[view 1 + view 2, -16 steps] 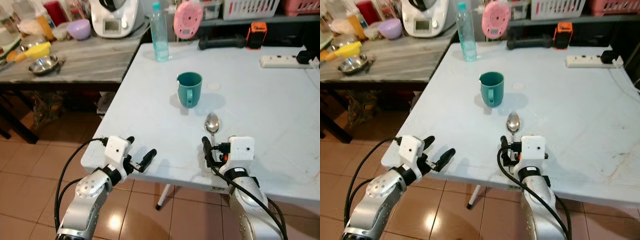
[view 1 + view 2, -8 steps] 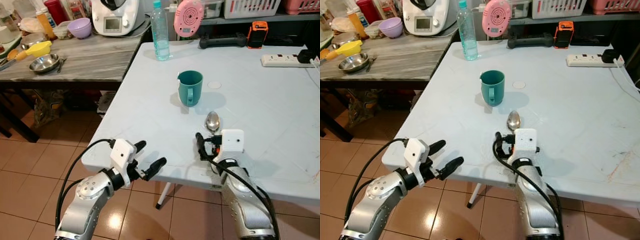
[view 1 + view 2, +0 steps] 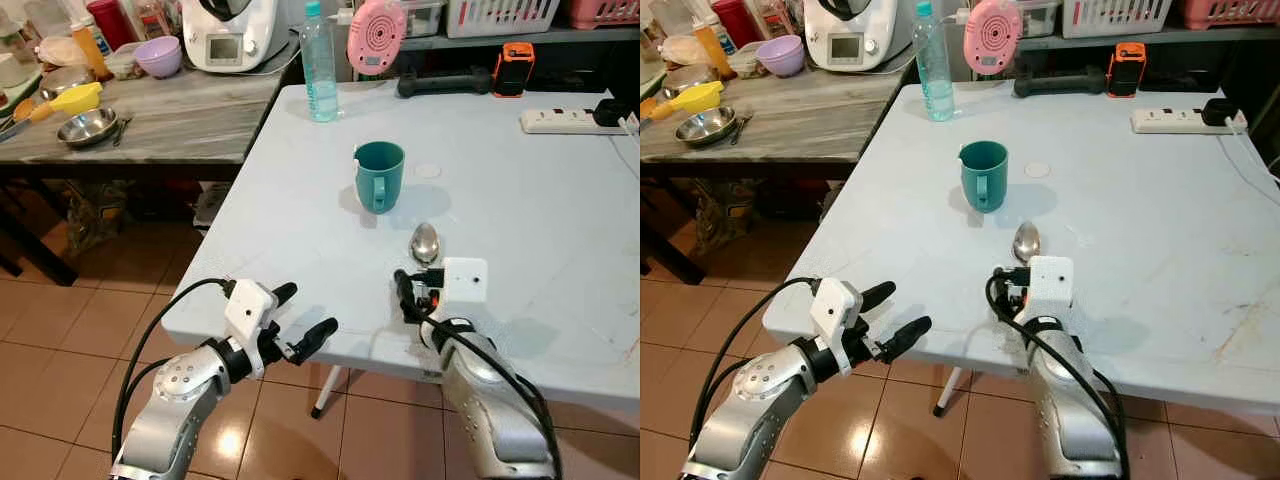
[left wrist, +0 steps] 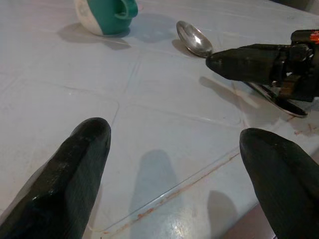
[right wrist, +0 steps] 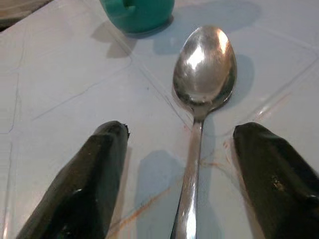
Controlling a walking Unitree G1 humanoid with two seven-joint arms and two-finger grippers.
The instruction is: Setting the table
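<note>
Right wrist view: right gripper [image 5: 187,184] open, fingers straddling the spoon [image 5: 202,89] handle, nothing held. Spoon lies flat on the table [image 3: 540,200] just in front of the mug [image 3: 380,176]. Looks like the pre-grasp step; next it should close on the handle. Left gripper [image 3: 305,318] open, empty, at the table edge. Cluttered counter [image 3: 150,115] on the left, tiled floor; clutter probably kitchenware.

A pale blue table [image 3: 560,190] adjoins a grey wooden table [image 3: 180,115] on terracotta floor tiles [image 3: 60,330].
</note>
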